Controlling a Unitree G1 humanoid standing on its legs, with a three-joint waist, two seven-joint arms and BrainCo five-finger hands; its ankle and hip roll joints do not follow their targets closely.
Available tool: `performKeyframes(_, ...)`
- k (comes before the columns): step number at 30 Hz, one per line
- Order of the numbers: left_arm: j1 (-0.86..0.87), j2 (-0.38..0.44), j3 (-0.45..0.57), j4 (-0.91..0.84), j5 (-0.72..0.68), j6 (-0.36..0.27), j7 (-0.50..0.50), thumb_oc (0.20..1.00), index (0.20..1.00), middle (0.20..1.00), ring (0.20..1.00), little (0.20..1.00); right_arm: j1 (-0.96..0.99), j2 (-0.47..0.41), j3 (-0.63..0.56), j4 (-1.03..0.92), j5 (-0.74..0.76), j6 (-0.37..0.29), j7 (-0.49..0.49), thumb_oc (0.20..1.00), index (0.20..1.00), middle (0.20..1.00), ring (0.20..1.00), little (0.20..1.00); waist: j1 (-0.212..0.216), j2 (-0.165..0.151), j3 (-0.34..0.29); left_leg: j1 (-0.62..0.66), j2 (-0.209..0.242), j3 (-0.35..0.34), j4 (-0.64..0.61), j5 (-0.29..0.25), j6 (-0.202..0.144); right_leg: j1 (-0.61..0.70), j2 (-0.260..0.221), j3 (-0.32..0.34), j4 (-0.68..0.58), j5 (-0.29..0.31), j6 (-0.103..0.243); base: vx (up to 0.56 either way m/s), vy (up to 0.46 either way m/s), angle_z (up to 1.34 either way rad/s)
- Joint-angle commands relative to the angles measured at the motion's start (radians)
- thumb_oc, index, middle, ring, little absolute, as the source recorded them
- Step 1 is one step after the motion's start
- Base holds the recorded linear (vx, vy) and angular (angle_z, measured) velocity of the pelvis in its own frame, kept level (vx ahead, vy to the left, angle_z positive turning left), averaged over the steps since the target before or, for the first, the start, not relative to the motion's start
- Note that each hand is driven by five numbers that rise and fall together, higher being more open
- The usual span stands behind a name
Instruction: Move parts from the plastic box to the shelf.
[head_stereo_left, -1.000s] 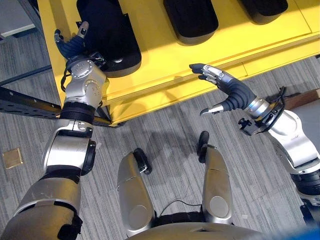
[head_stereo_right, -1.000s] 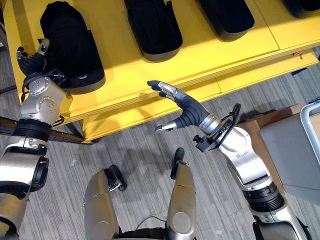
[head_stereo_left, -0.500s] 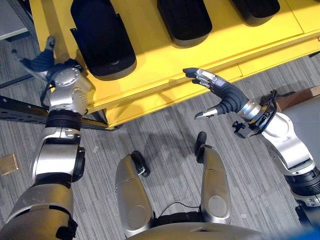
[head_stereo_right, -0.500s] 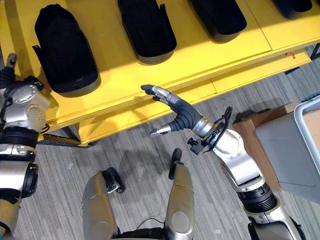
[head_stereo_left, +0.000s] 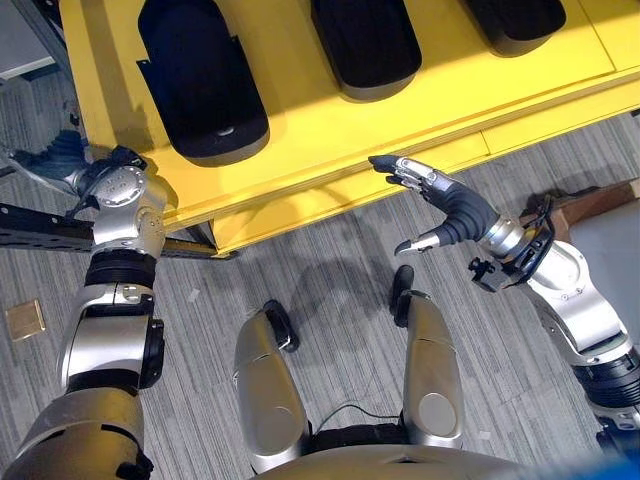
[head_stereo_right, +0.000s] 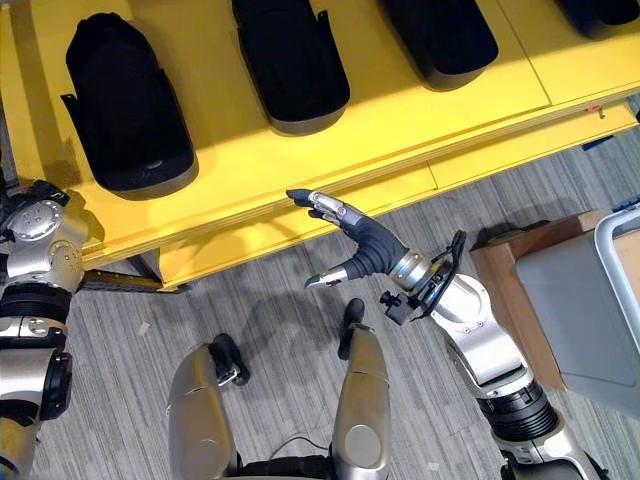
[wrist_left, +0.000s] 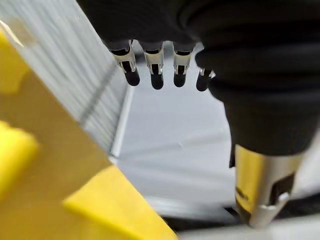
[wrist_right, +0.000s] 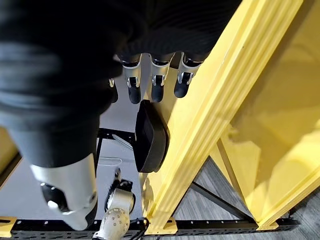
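Left hand (head_stereo_left: 55, 165) has drawn back off the shelf since a second ago: then it lay against the leftmost black part, now it hangs beyond the shelf's left edge, over the grey floor (head_stereo_left: 330, 270). Its wrist view shows straight fingers (wrist_left: 157, 75) in a row, thumb apart, holding nothing.

Right hand (head_stereo_left: 450, 205) has stayed nearly in place, drawn a touch back toward me. It floats just in front of the yellow shelf (head_stereo_left: 300, 120), near the front lip, palm turned inward. Fingers spread and straight toward the shelf, thumb hooked down and apart. Nothing in it, no contact with the shelf edge.

Black parts lie on the yellow shelf, set apart in a row. Leftmost black part (head_stereo_left: 200, 75) is long, with a rounded end nearest the front edge. Second black part (head_stereo_left: 365, 40) lies to its right, third black part (head_stereo_left: 515, 18) cut off by the upper edge. The right wrist view shows one black part (wrist_right: 150, 137) edge-on past the fingertips.

Grey plastic box (head_stereo_right: 585, 310) at far right, resting on a brown cardboard carton (head_stereo_right: 510, 270), well apart from both hands. Its contents cannot be made out.
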Motion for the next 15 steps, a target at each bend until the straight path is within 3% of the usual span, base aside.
performKeyframes(1, 0.104, -0.030, -0.012, -0.132, 0.185, -0.155, -0.153, 1.000, 1.000, 1.000, 1.000, 1.000, 0.064, 0.019, -0.063, -0.096, -0.055, -0.135, 0.004, 1.000, 1.000, 1.000, 1.000, 1.000, 0.041, -0.006, -0.039, -0.019, -0.084, -0.025, -0.109, 0.113, 0.003, 0.099, 0.003, -0.095, 0.123, -0.157, 0.021, -0.06, -0.208, 0.13)
performKeyframes(6, 0.346, -0.130, -0.040, -0.423, 0.284, -0.216, -0.266, 1.000, 1.000, 1.000, 1.000, 1.000, 0.125, 0.016, -0.044, -0.094, -0.099, -0.211, -0.046, 1.000, 1.000, 1.000, 1.000, 1.000, 0.090, -0.021, -0.042, 0.006, -0.072, -0.037, -0.159, 0.130, 0.000, 0.169, 0.012, -0.154, 0.063, -0.166, 0.013, -0.05, -0.240, 0.16)
performKeyframes(9, 0.493, -0.183, -0.073, -0.587, 0.401, -0.270, -0.261, 1.000, 1.000, 1.000, 1.000, 1.000, 0.149, 0.015, -0.031, -0.071, -0.111, -0.263, -0.095, 1.000, 1.000, 1.000, 1.000, 1.000, 0.131, -0.029, -0.048, 0.022, -0.059, -0.054, -0.193, 0.149, -0.013, 0.225, 0.029, -0.204, 0.011, -0.166, 0.003, -0.03, -0.291, 0.20)
performKeyframes(11, 0.537, -0.187, -0.076, -0.630, 0.414, -0.270, -0.288, 1.000, 1.000, 1.000, 1.000, 1.000, 0.152, 0.013, -0.023, -0.061, -0.113, -0.275, -0.110, 1.000, 1.000, 1.000, 1.000, 1.000, 0.145, -0.030, -0.052, 0.034, -0.056, -0.057, -0.212, 0.158, -0.020, 0.245, 0.035, -0.217, -0.006, -0.166, 0.003, 0.00, -0.288, 0.26)
performKeyframes(12, 0.595, -0.183, -0.086, -0.688, 0.439, -0.297, -0.292, 1.000, 1.000, 1.000, 1.000, 1.000, 0.153, 0.002, -0.015, -0.047, -0.104, -0.293, -0.139, 1.000, 1.000, 1.000, 1.000, 1.000, 0.171, -0.034, -0.061, 0.054, -0.043, -0.060, -0.246, 0.182, -0.034, 0.287, 0.046, -0.252, -0.041, -0.165, -0.006, 0.03, -0.306, 0.28)
performKeyframes(15, 0.654, -0.161, -0.065, -0.743, 0.452, -0.342, -0.283, 1.000, 1.000, 1.000, 1.000, 1.000, 0.168, -0.015, -0.020, -0.043, -0.101, -0.302, -0.172, 1.000, 1.000, 1.000, 1.000, 1.000, 0.191, -0.035, -0.069, 0.072, -0.036, -0.068, -0.271, 0.201, -0.052, 0.320, 0.066, -0.275, -0.072, -0.164, -0.016, 0.04, -0.303, 0.30)
